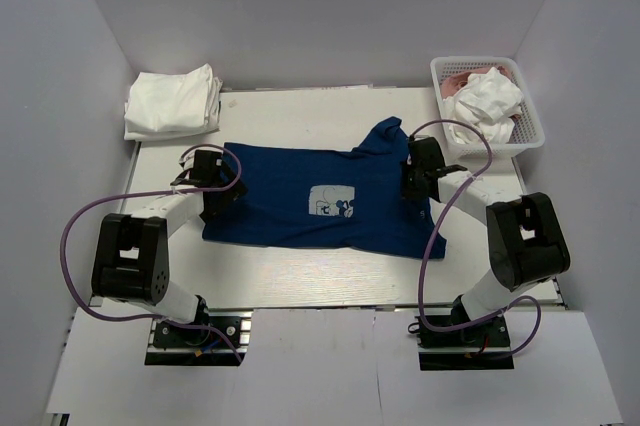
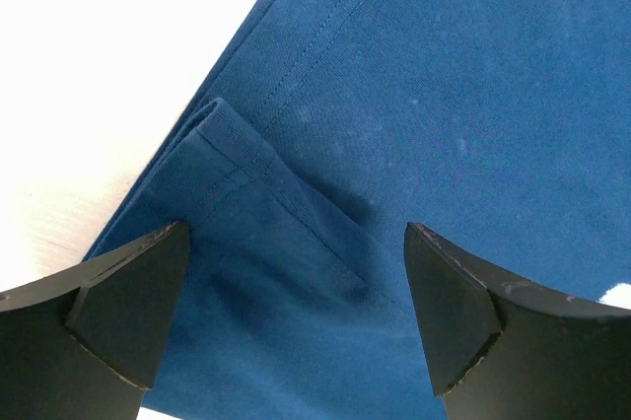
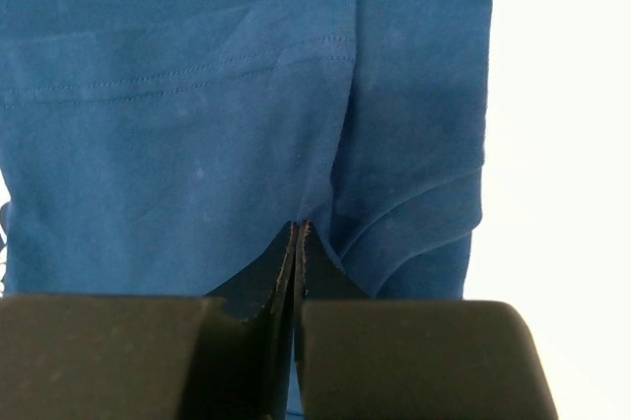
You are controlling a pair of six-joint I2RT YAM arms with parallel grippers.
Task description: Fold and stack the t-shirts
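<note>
A navy blue t-shirt (image 1: 290,196) of soft cloth, with a small white square chest print, lies spread flat across the middle of the white desk (image 1: 300,116). Its stitched hem is toward the left arm, and one sleeve sticks out toward the far side on the right. The left gripper (image 1: 218,186) is over the shirt's left edge. In the left wrist view its jaws stand wide apart above a turned-over corner of the hem, holding nothing. The right gripper (image 1: 420,181) is down on the shirt's right side. In the right wrist view its jaws are pressed together on a pinch of the navy cloth, which gathers into creases at their tips. A folded stack of white t-shirts (image 1: 172,103) sits in the desk's far left corner. In the far right corner a white plastic lattice basket (image 1: 535,136) holds a crumpled white t-shirt (image 1: 490,98), with a dusty pink t-shirt (image 1: 460,77) partly under it
</note>
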